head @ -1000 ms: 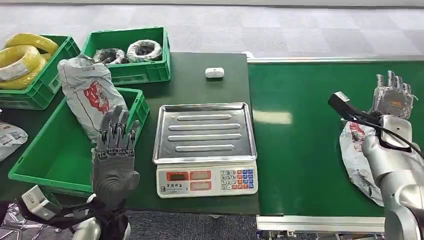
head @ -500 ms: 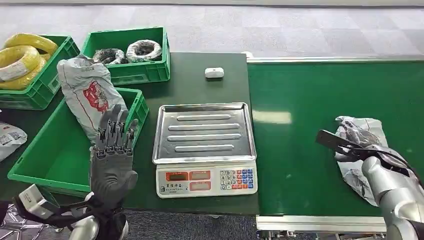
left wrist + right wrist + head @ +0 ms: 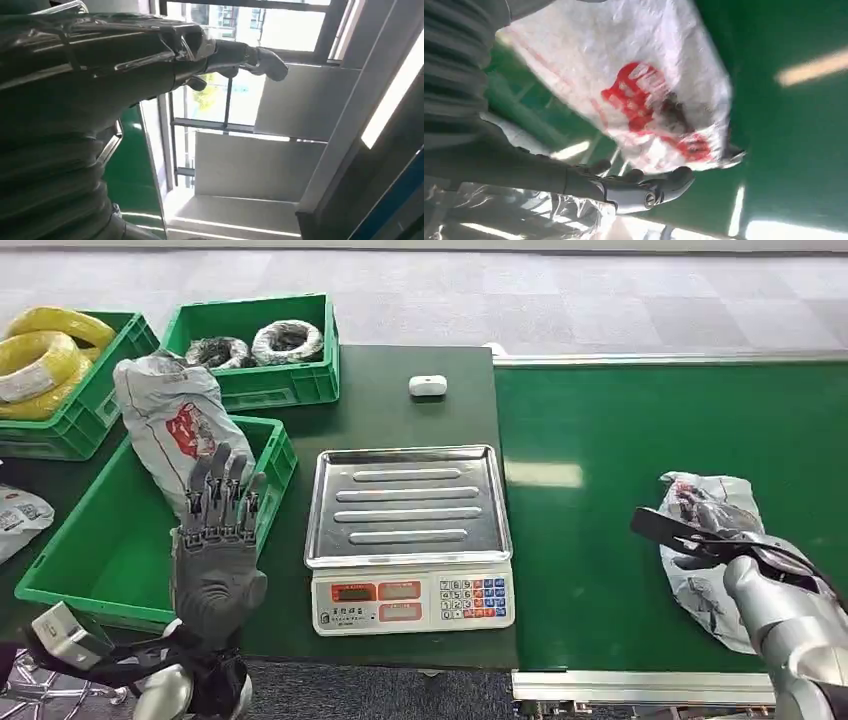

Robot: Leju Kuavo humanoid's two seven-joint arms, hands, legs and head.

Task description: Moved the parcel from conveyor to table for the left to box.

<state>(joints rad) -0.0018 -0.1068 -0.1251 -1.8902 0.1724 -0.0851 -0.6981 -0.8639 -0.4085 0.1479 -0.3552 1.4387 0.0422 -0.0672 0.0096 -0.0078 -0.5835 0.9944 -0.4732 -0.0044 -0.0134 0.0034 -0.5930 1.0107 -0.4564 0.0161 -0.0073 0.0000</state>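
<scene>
Grey floor tiles run behind a dark worktop (image 3: 380, 410) on my left and a green conveyor (image 3: 620, 440) on my right; my right hand (image 3: 644, 192) sits low over the belt at the near right, its fingers curled beside the parcel (image 3: 715, 550), a crumpled white bag with red print lying flat on the conveyor; from the wrist view the fingertips lie against the bag's edge, yet I cannot tell whether they actually grip it or merely touch it; the silver forearm covers the parcel's near end in the head view. My left hand (image 3: 215, 540) is raised upright in front of me with fingers straight and spread, holding nothing; just beyond its fingertips stands a second bag (image 3: 175, 430) of the same white and red kind, propped against the far corner of a large green bin (image 3: 90, 560) that lies directly behind that hand. To the right of my left hand, between the two hands, is a weighing scale (image 3: 410, 535) with a ribbed steel pan and a keypad facing me. Farther off beyond the left hand are two more green crates, one (image 3: 100, 390) with yellow coils, one (image 3: 290, 385) with wrapped rolls; a small white device (image 3: 428, 385) rests on the worktop beyond the scale.
</scene>
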